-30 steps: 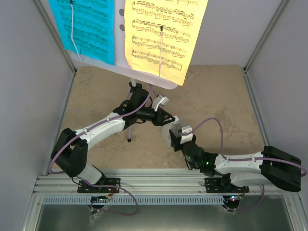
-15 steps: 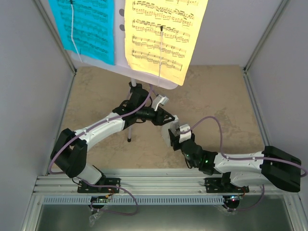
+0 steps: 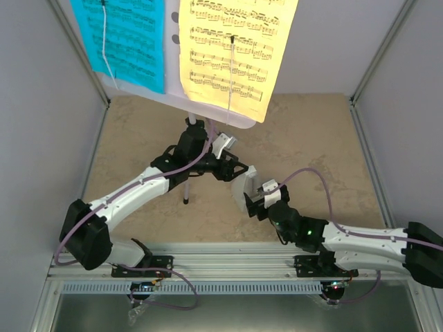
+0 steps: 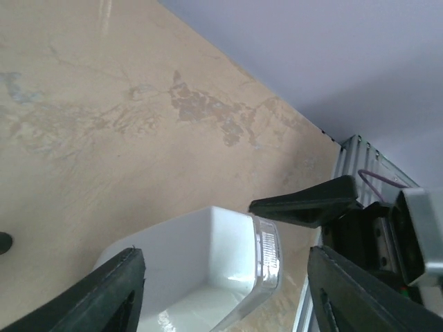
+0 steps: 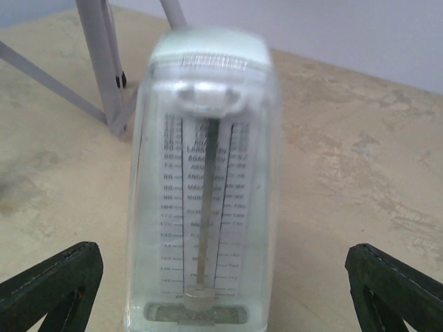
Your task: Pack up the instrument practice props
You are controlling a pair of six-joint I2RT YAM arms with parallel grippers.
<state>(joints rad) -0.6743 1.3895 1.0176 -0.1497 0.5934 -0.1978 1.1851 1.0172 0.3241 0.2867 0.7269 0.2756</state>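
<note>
Metronome point(image 5: 204, 173), small, grey-white, pyramid form, tempo scale and pendulum facing the right wrist camera. It appears upright on the tabletop point(image 3: 311, 138), mid-scene, just right of the tripod point(image 5: 104, 76) and between the two arms' tips.

Right pincer point(image 5: 223, 263): jaws spread wide, one finger on each side of the body and well clear of it, holding nothing.

Left pincer point(image 4: 221, 277): jaws parted over the top from the far side, no contact seen, holding nothing.

Handling note (judgement):
- Only one pincer should close.
- Grip the two flat flanks low down, where the taper is less likely to squeeze the body out.
- Hold the other pincer off. One black finger of the right pincer already shows close by in the left wrist view.

Music stand point(image 3: 173, 97): far side, carrying the cyan sheet point(image 3: 124, 34) and the yellow sheet point(image 3: 232, 48), both untouched.

Not determinable:
- The metronome's base is cut off in both wrist views, so its seating on the tabletop is unconfirmed. Its top is blurred.
- Both sheets run off the upper edge of the overhead view.
- The tripod legs are partly behind the left arm.
- No box or case for packing is in view.
</note>
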